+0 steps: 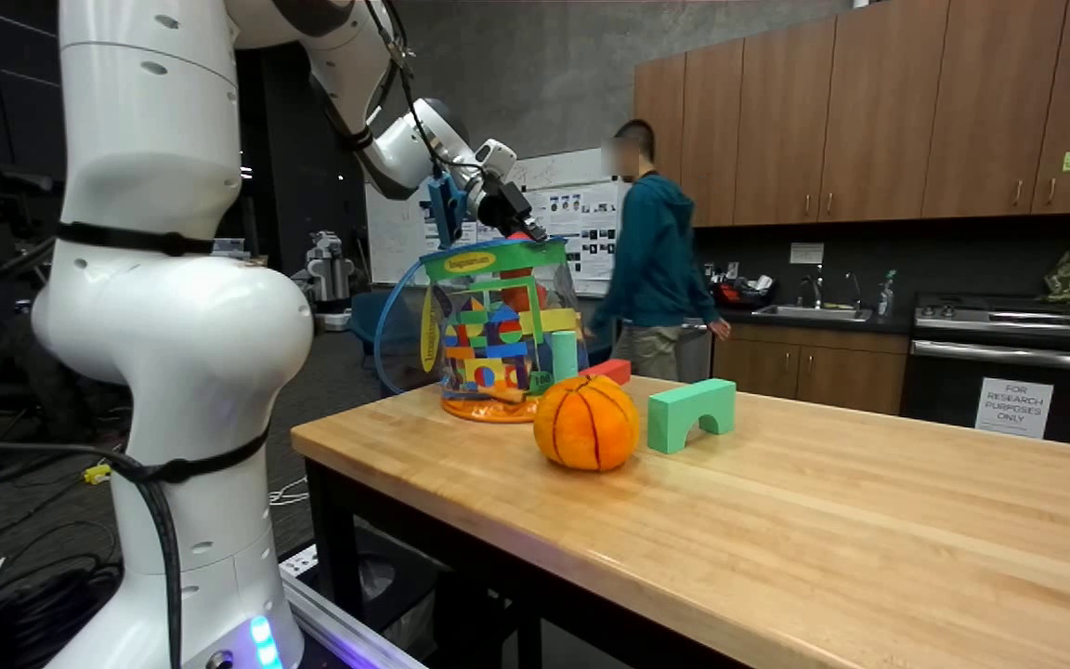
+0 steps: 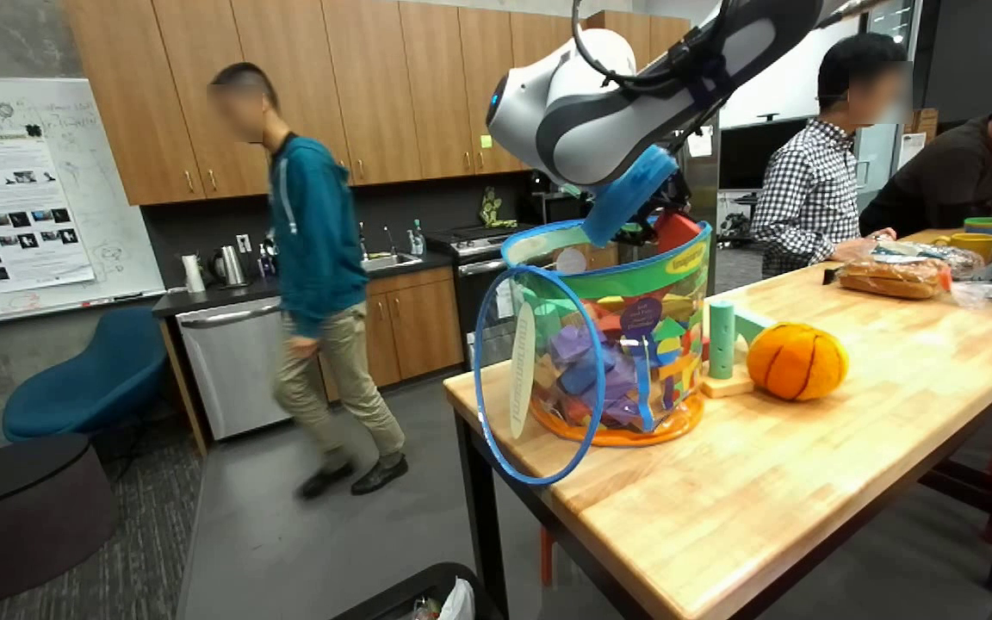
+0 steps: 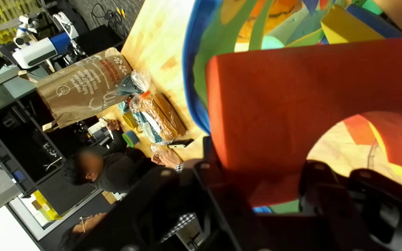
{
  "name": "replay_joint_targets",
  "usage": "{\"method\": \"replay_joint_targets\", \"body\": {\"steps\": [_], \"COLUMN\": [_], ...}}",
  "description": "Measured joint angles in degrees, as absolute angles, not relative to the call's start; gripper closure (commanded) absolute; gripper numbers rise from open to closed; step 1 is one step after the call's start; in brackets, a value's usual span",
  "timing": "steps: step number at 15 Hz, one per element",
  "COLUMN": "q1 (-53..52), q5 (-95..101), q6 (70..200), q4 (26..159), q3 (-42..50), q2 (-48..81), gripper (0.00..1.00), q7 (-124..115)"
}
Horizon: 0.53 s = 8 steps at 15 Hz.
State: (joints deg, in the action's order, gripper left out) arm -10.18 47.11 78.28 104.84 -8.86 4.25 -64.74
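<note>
Wrist view: the pincer [image 3: 260,170] is clamped on one leg of a red arched block [image 3: 274,94], held at the mouth of a clear, blue-rimmed container [image 3: 188,69]; a wrapped loaf [image 3: 162,116] lies farther along the bench [image 3: 155,42]. In an exterior view, the pincer sits at the container's rim, and the container stands near an orange plush ball [image 1: 586,423] and a green arch [image 1: 691,404], with a person in a teal hoodie [image 1: 654,242] behind. In an exterior view, the red arched block shows partly above the rim; purple blocks [image 2: 619,387] and others show through the clear wall, the open lid [image 2: 522,370] hangs at the container's side, and a green cylinder [image 2: 722,340] stands upright between container and ball.
</note>
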Motion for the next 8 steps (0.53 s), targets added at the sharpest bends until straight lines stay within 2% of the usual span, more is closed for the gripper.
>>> {"method": "replay_joint_targets", "body": {"steps": [8], "q1": [-10.45], "q5": [47.11], "q6": [76.92], "q4": [104.85], "q3": [-9.07], "q2": [4.07], "gripper": [0.81], "q7": [-63.28]}}
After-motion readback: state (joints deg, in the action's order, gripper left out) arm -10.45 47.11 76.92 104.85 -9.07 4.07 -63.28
